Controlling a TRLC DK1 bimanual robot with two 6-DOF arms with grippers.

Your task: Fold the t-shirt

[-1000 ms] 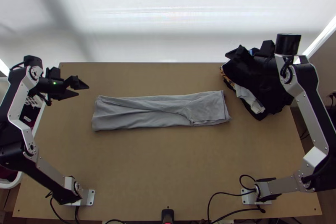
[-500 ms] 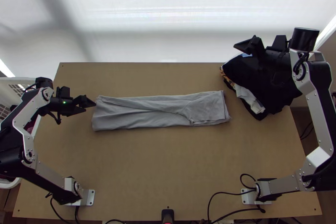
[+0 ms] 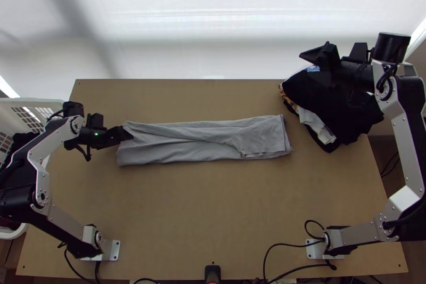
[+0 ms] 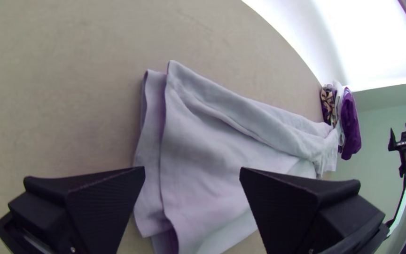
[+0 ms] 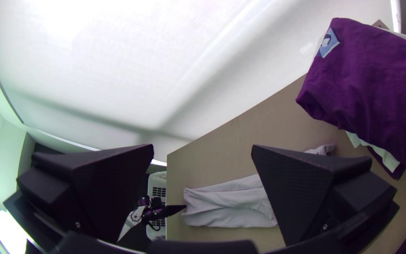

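Evidently, the t-shirt (image 3: 186, 145) lies on the table (image 3: 213, 204) as 1 long folded strip, probably light and limp, best pinched through every layer at a short end. At 1 such end the left gripper (image 4: 192, 169), spread wide, holds nothing; the right gripper (image 5: 203, 146), also spread and empty, is by the clothes pile (image 3: 346, 116).

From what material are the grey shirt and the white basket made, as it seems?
The grey shirt looks like soft, matte cotton knit, perhaps blended: loose creases, no shine. The white basket is probably smooth moulded plastic: neat rows of slots in its wall.
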